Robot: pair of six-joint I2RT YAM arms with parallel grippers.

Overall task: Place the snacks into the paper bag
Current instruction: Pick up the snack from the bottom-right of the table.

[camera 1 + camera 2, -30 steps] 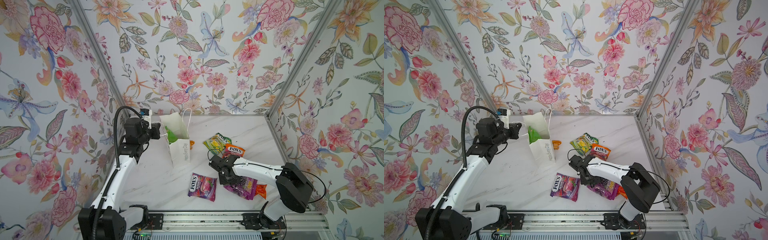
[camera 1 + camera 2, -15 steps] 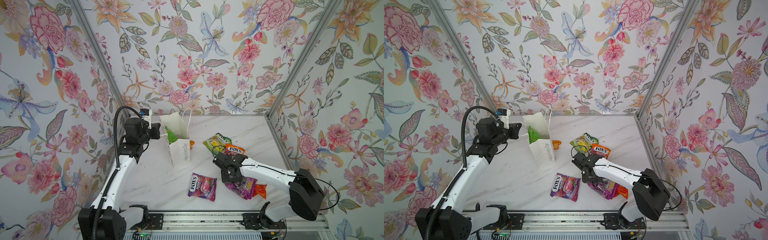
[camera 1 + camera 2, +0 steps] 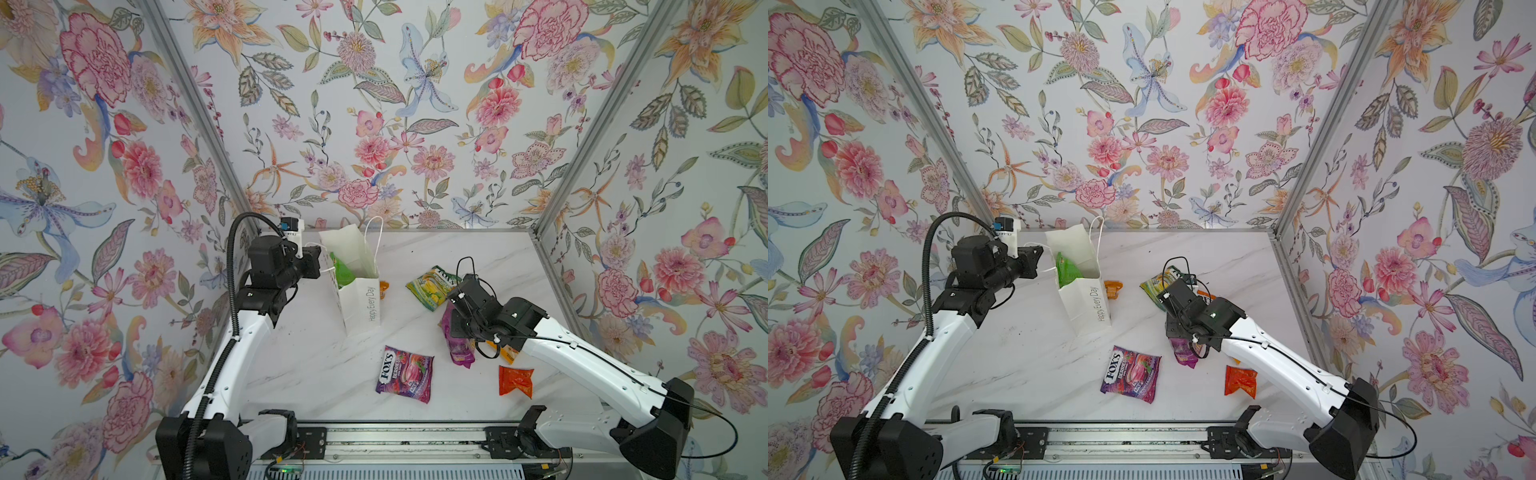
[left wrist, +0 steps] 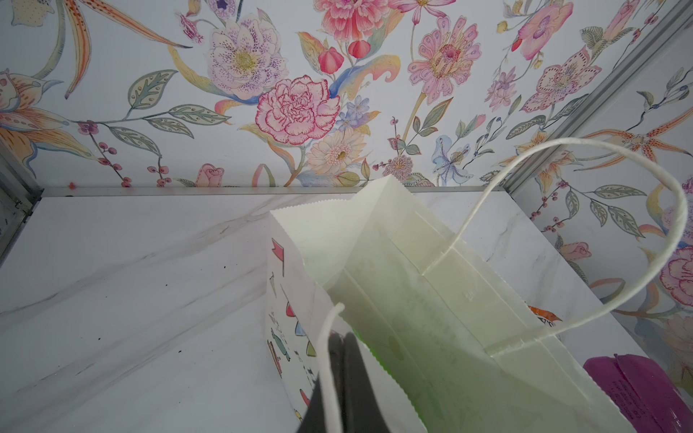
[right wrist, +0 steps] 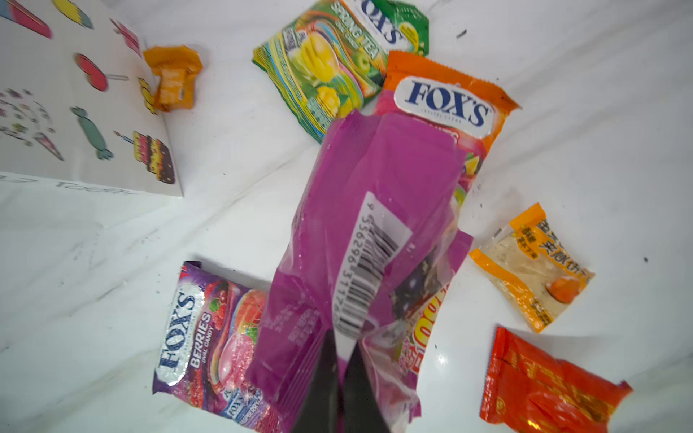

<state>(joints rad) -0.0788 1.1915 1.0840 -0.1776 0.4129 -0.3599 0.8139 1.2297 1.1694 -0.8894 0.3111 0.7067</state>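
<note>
Paper bag [image 3: 361,307] handle [image 4: 324,337] pinched by left gripper [image 4: 341,337]; right gripper [image 5: 343,339] pinches purple packet [image 5: 375,180], Berries packet [image 3: 405,374] lying nearby

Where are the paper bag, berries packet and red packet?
paper bag [image 3: 359,309]: in a top view, lettered side wall.
berries packet [image 3: 405,374]: in a top view, its middle.
red packet [image 3: 515,381]: in a top view, its middle.

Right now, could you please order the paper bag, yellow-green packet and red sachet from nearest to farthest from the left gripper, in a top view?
1. paper bag: held by the left gripper.
2. yellow-green packet: right of the bag.
3. red sachet: front right.
</note>
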